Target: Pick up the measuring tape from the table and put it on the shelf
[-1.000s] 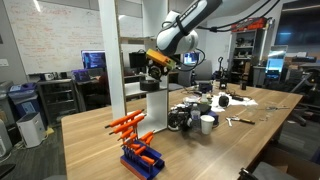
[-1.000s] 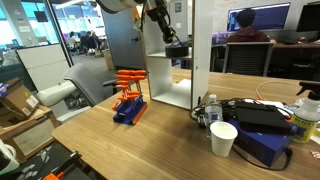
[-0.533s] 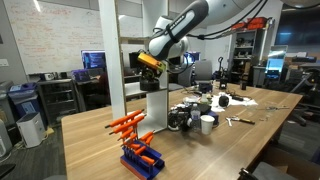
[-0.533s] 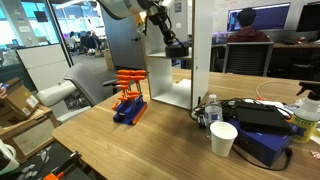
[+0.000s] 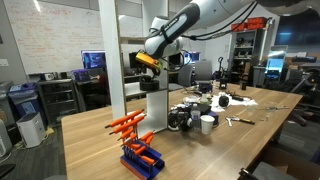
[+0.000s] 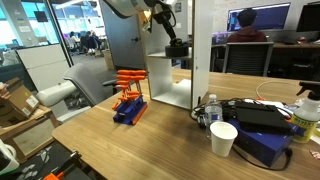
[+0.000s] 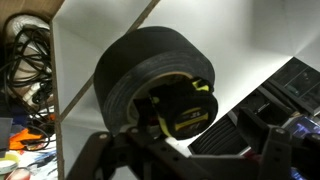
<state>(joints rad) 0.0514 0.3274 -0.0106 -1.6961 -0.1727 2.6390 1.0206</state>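
Observation:
The measuring tape [image 7: 186, 112], a dark case with yellow trim, lies against a large black roll [image 7: 140, 75] on a white board of the shelf [image 7: 245, 45]. My gripper [image 7: 190, 150] is just in front of it, with the fingers [image 7: 96, 152] wide apart on either side and a gap showing beside the tape. In both exterior views the gripper [image 5: 148, 63] [image 6: 176, 46] is high inside the shelf [image 5: 112, 70] [image 6: 202, 60], well above the table [image 5: 95, 135] [image 6: 165, 140]. A yellow-orange spot, part of my wrist [image 5: 147, 58], shows at the gripper.
A blue rack of orange-handled tools [image 5: 138, 150] [image 6: 127, 98] stands on the table near the shelf. A white cup [image 5: 207, 124] [image 6: 223, 138], dark gear [image 5: 183, 114] and a black and blue case [image 6: 262, 130] crowd the table beside the shelf.
The arm has carried the gripper a little further sideways into the shelf opening, at about the same height.

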